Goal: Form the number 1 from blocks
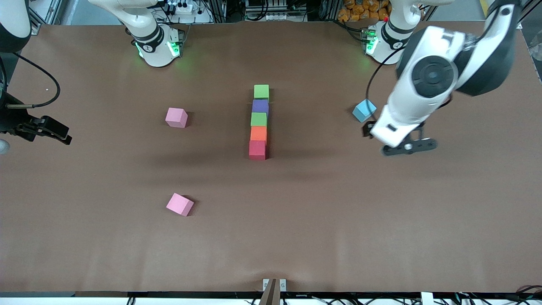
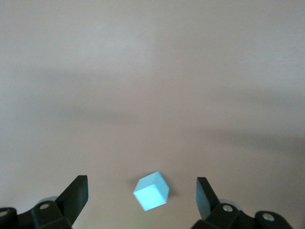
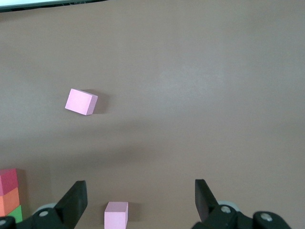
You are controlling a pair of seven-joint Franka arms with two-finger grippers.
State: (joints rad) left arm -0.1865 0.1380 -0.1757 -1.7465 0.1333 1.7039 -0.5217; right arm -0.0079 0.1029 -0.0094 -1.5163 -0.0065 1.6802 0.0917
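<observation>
Five blocks lie in one straight touching column at mid-table. From the robots' side toward the front camera they are light green (image 1: 261, 91), purple (image 1: 260, 106), light green (image 1: 258, 119), orange (image 1: 258, 133) and red (image 1: 257, 150). The right wrist view catches the red (image 3: 8, 181), orange (image 3: 8, 201) and a green block (image 3: 15, 213) at its edge. My left gripper (image 1: 398, 143) (image 2: 142, 181) hangs open and empty above the table toward the left arm's end. My right gripper (image 1: 53, 131) (image 3: 140, 183) also hangs open and empty, over the right arm's end.
A light blue cube (image 1: 364, 110) (image 2: 151, 191) lies beside the left gripper, below its open fingers in the left wrist view. One pale pink cube (image 1: 176, 117) (image 3: 116, 213) lies toward the right arm's end. Another (image 1: 180, 204) (image 3: 81, 102) is nearer the front camera.
</observation>
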